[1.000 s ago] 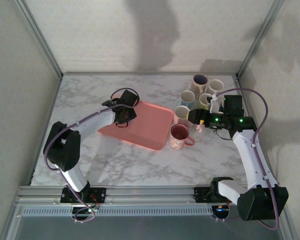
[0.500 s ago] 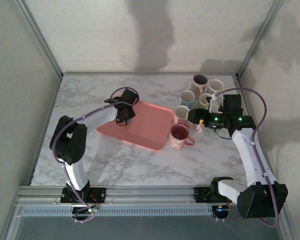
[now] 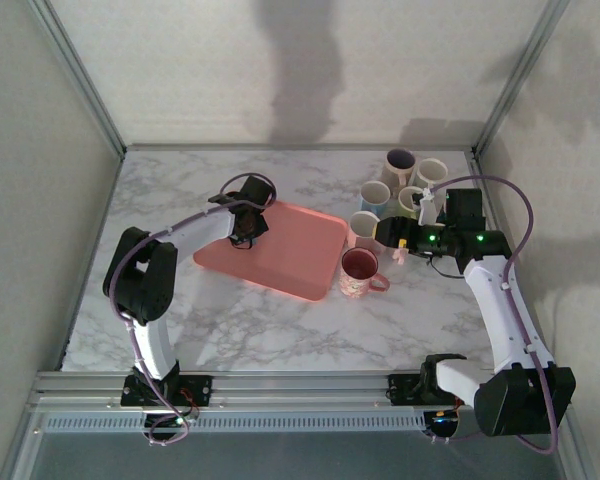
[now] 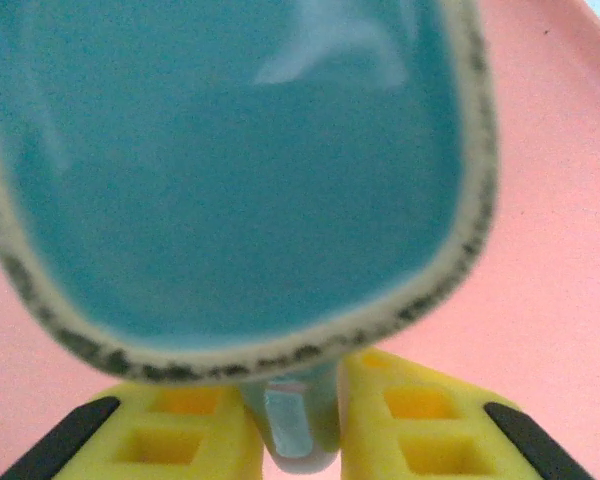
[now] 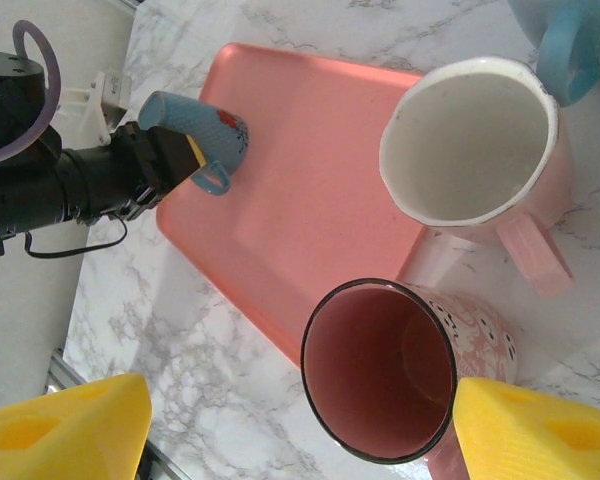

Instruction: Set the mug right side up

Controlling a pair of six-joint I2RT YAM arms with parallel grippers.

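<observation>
Two tools. Left tool (image 4: 298, 425) clamped on the handle of the teal ceramic mug (image 4: 230, 170) (speckled cream edge), which sits tilted at the left end of the flat pink plastic tray (image 5: 310, 200). Right tool (image 5: 300, 420) jaws wide apart, holding nothing, above a dark-pink patterned mug (image 5: 380, 370) on the marble surface (image 3: 260, 330).

A white, grey-veined marble-patterned table (image 3: 280, 328) sits boxed in by plain pale walls (image 3: 180, 70) — slim aluminium corner posts (image 3: 80, 75) slanting up at either side, a ribbed aluminium rail (image 3: 300, 384) along its near edge — with soft grey shadows (image 3: 300, 60) falling across the back wall.
</observation>
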